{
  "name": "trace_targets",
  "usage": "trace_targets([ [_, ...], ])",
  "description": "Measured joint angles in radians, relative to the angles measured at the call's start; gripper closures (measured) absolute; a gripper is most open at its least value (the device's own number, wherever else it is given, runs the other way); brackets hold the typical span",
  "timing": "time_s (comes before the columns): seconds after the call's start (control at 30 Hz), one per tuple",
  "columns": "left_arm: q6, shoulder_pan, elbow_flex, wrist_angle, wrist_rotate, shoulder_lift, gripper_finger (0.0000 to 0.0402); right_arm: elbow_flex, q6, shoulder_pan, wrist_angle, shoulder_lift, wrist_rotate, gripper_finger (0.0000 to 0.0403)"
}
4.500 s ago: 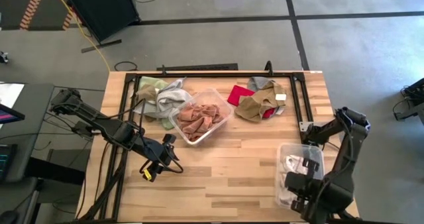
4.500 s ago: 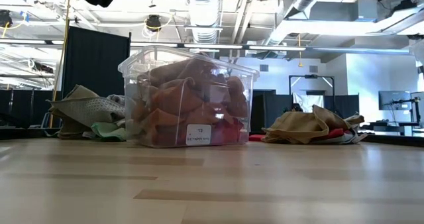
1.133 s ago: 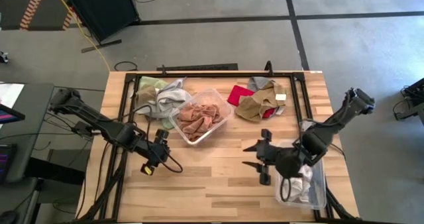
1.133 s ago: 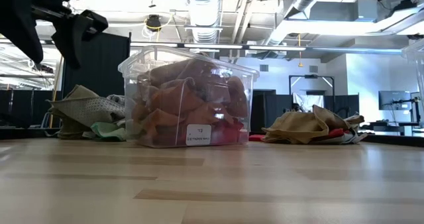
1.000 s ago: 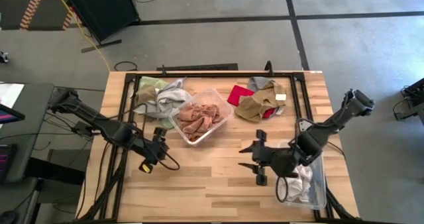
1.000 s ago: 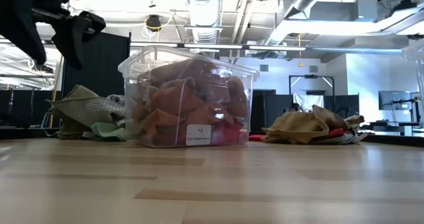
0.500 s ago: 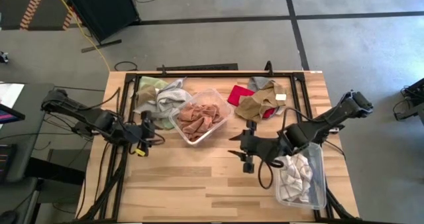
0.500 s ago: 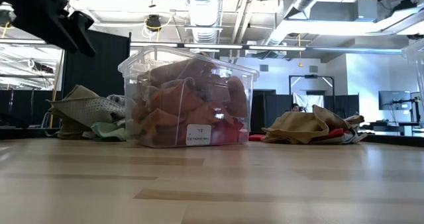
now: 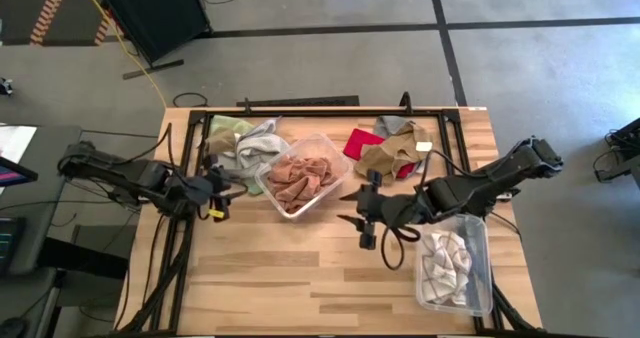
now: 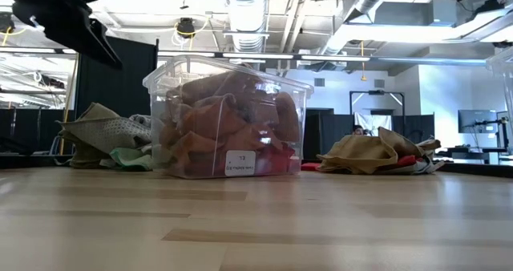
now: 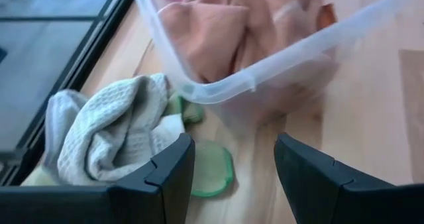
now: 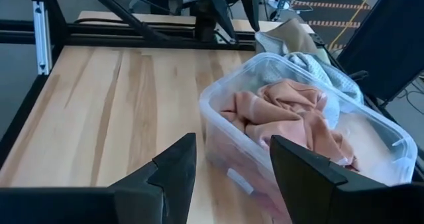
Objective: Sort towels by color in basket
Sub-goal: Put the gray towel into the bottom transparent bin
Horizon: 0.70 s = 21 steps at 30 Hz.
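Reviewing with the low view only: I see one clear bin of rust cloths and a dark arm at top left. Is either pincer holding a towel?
Observer: No. The left pincer is open and empty, by the grey towel beside that central bin.
Operator: And the right one?
Observer: The right pincer is open and empty too, over bare wood, facing the same bin.
Operator: Any other bin?
Observer: Yes, a second clear bin on the right holds a white checked cloth.
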Motion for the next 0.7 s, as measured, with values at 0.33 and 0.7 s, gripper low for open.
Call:
trace_targets([
  [0.33, -0.074, 0.145, 0.000, 0.000, 0.000, 0.096, 0.0206, 0.000, -0.040, -0.017, 0.032, 0.000, -0.002, 0.0181],
  [0.7, 0.023, 0.330, 0.000, 0.109, 0.000, 0.211, 0.0208, 0.000, -0.063, -0.047, 0.032, 0.000, -0.002, 0.0182],
])
